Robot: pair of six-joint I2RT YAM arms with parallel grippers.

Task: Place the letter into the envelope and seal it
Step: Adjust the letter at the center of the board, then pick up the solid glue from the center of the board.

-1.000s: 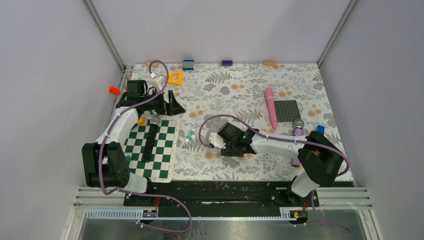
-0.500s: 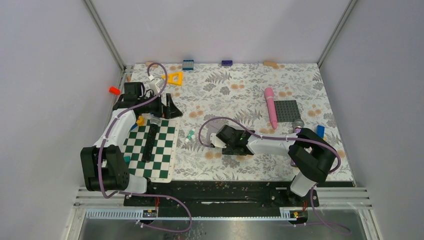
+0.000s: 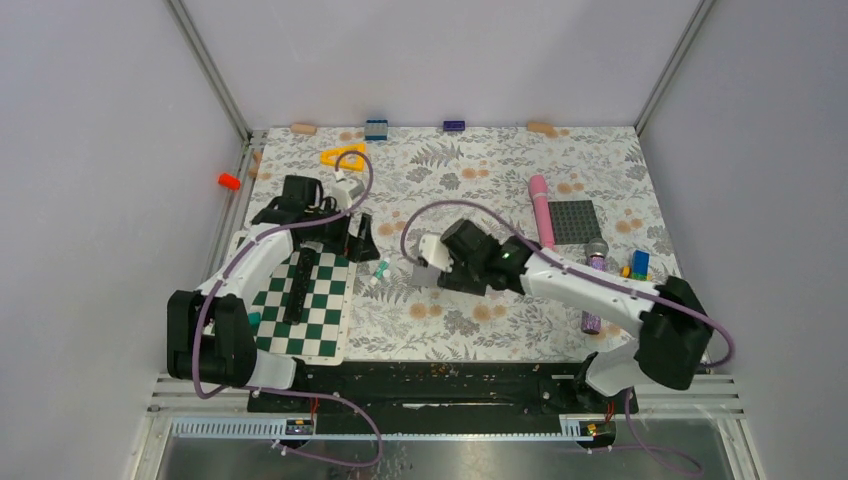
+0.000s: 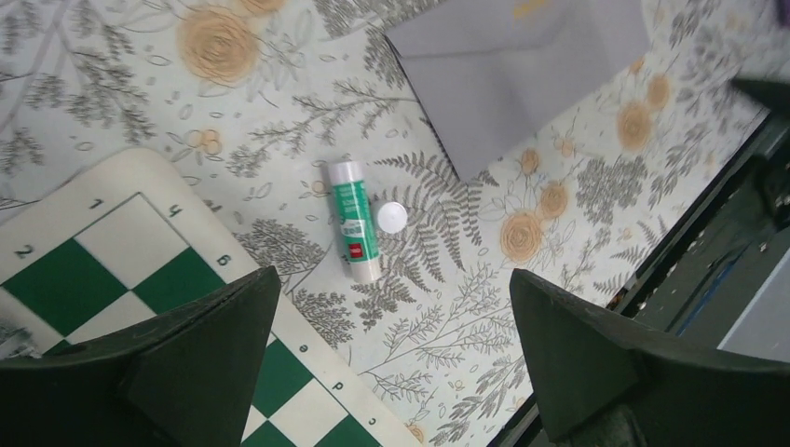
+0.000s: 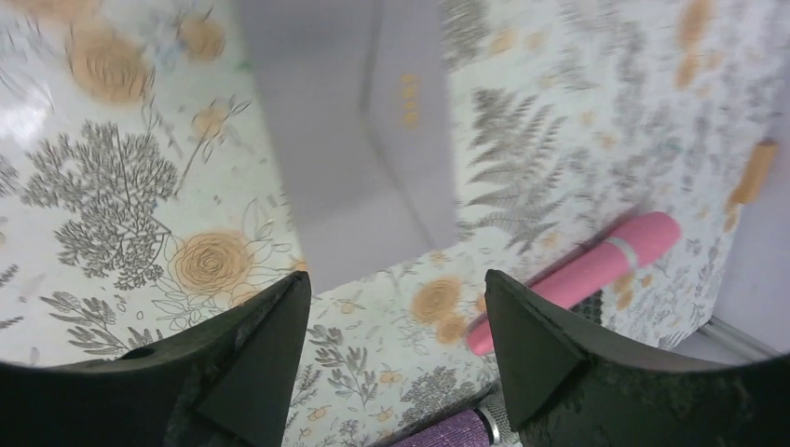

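Observation:
The grey envelope lies flat on the floral table, and its diagonal fold lines show in the right wrist view. In the top view only a corner of the envelope shows under my right gripper. That gripper hovers over the envelope's near edge, open and empty. My left gripper is open and empty. In its wrist view the left gripper hangs over the table beside the chessboard's corner. The tan letter is not in view.
A green-and-white glue stick and its loose white cap lie between the envelope and the green chessboard mat. A pink cylinder, a dark studded plate and a purple glittery tube lie to the right.
My left gripper has moved a little down and toward the near side, by the chessboard's far corner. My right gripper has lifted and moved back a little over the envelope.

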